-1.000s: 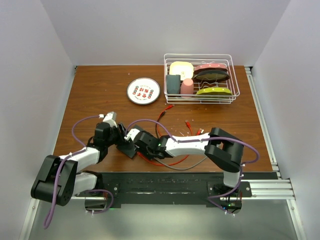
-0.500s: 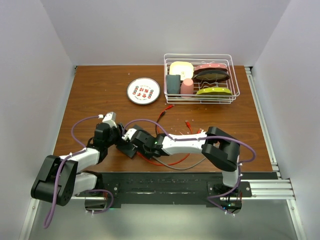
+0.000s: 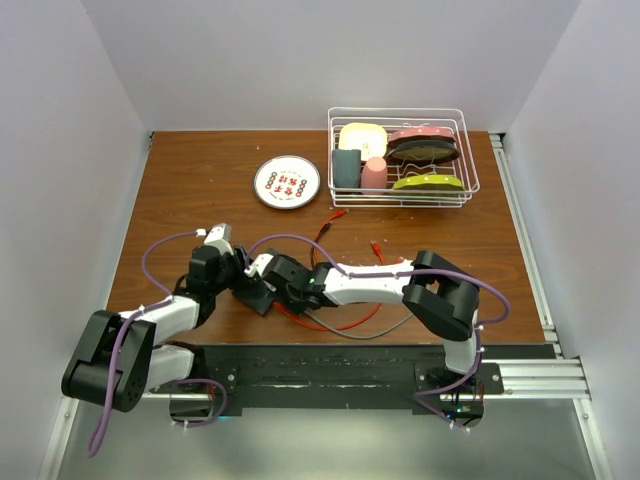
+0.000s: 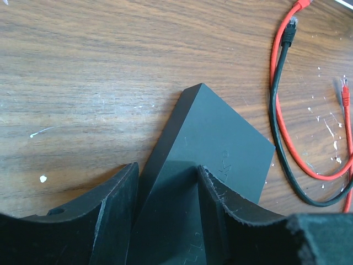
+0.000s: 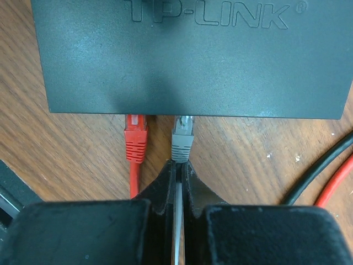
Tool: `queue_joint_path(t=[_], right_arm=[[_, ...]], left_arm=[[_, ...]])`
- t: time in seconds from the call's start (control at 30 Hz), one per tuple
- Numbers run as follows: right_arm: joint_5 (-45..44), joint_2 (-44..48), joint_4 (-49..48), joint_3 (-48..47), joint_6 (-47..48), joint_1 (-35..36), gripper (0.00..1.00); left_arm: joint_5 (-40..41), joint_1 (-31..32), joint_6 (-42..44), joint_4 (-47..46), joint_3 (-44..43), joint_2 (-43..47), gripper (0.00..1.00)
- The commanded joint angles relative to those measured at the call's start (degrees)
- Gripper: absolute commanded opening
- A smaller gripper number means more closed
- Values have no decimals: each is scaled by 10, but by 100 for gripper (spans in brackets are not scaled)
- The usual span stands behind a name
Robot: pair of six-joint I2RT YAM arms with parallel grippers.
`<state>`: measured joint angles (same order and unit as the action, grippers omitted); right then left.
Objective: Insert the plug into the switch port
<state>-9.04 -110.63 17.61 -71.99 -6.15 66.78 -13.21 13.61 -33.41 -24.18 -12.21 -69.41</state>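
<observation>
only r wrist shows grey plug [image 5: 182, 137] at switch [image 5: 193, 61] edge.

Bright, even light falls from overhead, with soft shadows. The worktop [image 4: 83, 66] carries a pale sheen in the left wrist view. The left pincer [image 4: 166, 168] is dark and slightly blurred, while the switch [image 5: 187, 61] lettering stays legible.

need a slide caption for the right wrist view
Right gripper pinching the grey cable just behind its plug, nosed up to the TP-Link switch beside a red plug.

Overhead, plus wrist close-ups sharing switch [image 5: 193, 55]
</observation>
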Motion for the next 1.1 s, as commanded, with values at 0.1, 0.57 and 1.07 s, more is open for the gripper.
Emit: queue_joint_path(t=[0.1,0.57,1.07], right_arm=[[41,12,-321,-74,23,-17,0],[89,45,-332,-56,12,-49,0],[89,61,-360,-44,44,-49,0]], left_arm=[[-132,64,-58,62,18,-3,35],[-84,102,-68,76,15,-6,32],[-115,105,-67,60,-1,-77,31]])
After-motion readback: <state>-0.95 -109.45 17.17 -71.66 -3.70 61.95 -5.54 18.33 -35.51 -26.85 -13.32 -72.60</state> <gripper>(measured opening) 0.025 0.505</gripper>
